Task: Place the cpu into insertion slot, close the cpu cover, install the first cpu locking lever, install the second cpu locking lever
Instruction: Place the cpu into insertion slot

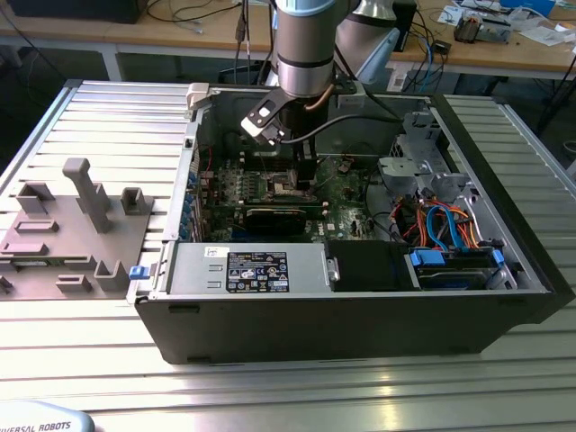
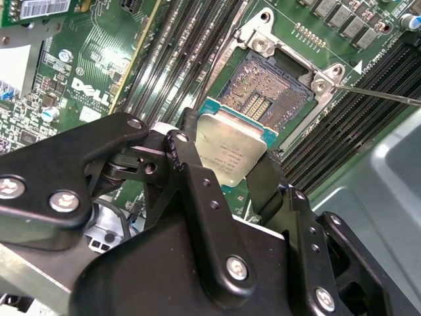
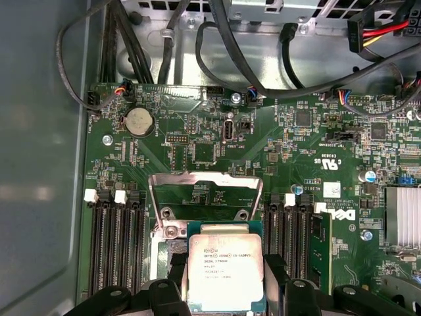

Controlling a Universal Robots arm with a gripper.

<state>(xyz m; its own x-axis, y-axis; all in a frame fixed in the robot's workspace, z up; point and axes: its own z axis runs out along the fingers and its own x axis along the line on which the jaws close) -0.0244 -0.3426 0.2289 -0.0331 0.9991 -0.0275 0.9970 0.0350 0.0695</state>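
step: cpu placement | my jaws gripped the cpu [image 2: 230,153] by its edges, above the bare insertion slot's [image 2: 273,92] near edge, unseated | cpu cover [image 3: 204,178] stood raised | judged: seating needed square alignment, level descent

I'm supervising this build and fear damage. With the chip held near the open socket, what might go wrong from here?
The black end effector grips the silver-grey square cpu chip by its edges, close by the dark square insertion slot, whose fine contacts lie bare; a skewed descent might bend them. The silvery metal cpu cover frame stands open close beside the chip, so the chip or end effector might catch it.
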